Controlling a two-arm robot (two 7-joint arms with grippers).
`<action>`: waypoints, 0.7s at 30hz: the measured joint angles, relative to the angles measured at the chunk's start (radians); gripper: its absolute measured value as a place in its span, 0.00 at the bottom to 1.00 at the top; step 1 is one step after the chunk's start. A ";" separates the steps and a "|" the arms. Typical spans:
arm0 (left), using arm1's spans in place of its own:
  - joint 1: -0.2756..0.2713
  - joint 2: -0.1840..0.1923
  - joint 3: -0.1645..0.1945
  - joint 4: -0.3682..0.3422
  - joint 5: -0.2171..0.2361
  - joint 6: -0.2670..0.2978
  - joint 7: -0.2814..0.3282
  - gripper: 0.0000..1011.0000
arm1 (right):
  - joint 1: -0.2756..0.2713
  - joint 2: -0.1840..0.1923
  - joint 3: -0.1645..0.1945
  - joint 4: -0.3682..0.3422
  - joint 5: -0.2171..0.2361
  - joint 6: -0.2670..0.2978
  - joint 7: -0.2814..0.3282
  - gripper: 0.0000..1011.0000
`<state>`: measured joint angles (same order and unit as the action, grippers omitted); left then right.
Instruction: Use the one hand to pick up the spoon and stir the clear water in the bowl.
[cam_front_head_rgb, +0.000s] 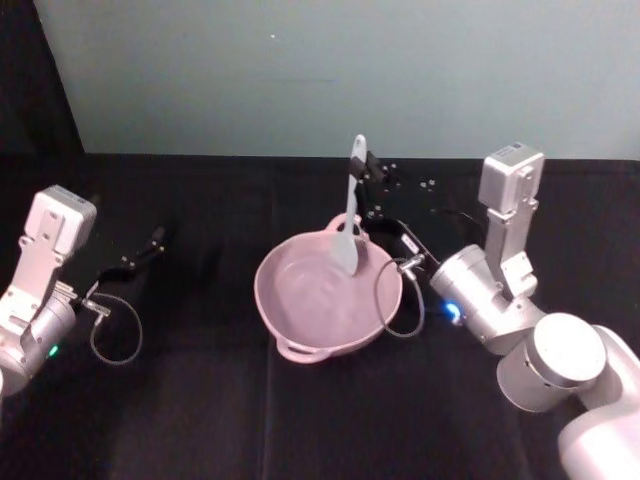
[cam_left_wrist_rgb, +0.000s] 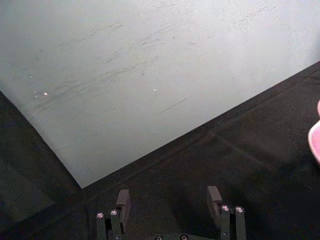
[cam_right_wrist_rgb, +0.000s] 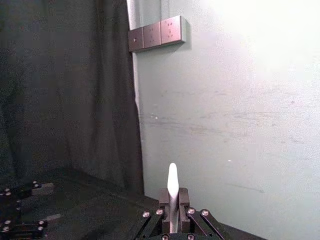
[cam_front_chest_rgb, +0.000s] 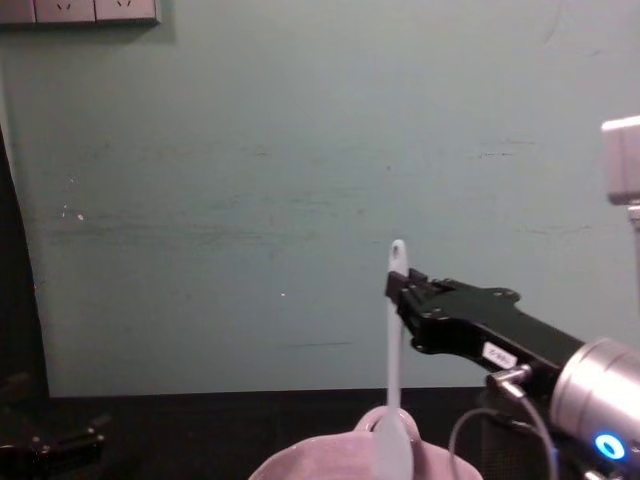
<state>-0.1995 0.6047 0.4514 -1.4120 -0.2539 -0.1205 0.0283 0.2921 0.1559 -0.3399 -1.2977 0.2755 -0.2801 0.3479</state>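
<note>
Where the closed fingers of the right gripper meet, the spoon is pinched high on its handle and held upright, its paddle dipped inside the pink bowl. Spread jaws are shown in the left wrist view for the left gripper, parked well apart.

We find no readable text. The right gripper has a small white label on its black body, at about 4 o'clock from the spoon handle (print too small for us to make out). The wall sockets, at 11 o'clock in the chest view, show no legible marking.
</note>
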 joint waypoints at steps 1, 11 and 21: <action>0.000 0.000 0.000 0.000 0.000 0.000 0.000 1.00 | -0.006 0.007 0.007 -0.011 -0.004 0.000 0.000 0.11; 0.000 0.000 0.000 0.000 0.000 0.000 0.000 1.00 | -0.071 0.085 0.026 -0.126 0.042 0.059 0.079 0.11; 0.000 0.000 0.000 0.000 0.000 0.000 0.000 1.00 | -0.126 0.117 -0.011 -0.202 0.092 0.091 0.125 0.11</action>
<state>-0.1995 0.6047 0.4514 -1.4120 -0.2539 -0.1205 0.0283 0.1662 0.2730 -0.3514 -1.4998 0.3675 -0.1892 0.4732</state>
